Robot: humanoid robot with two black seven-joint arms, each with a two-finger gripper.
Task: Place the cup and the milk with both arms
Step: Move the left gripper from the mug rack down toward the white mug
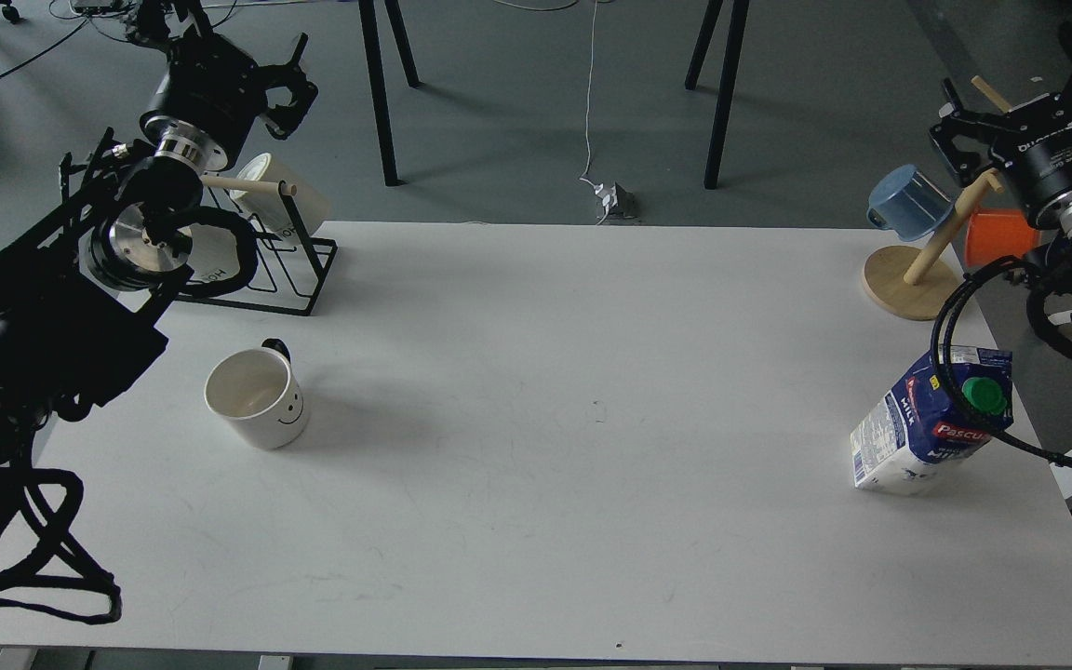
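The cup [257,398], a white mug with a smiley face and a dark handle at its back, stands upright on the left part of the white table [555,372]. The milk [931,423], a blue-and-white carton with a green cap, stands near the table's right edge. My left gripper [292,82] hangs raised beyond the table's back left corner, far above and behind the cup, open and holding nothing. Over the back right corner my right gripper [947,130] is also raised and open, well behind the milk. A black cable of the right arm crosses in front of the carton's top.
A black wire rack [299,279] with two cream mugs [287,197] on either side of its wooden bar stands at the back left. At the back right a wooden mug tree [908,284] carries a blue mug [908,200], and an orange mug [997,237] hangs on its other side. Chair legs stand behind the table.
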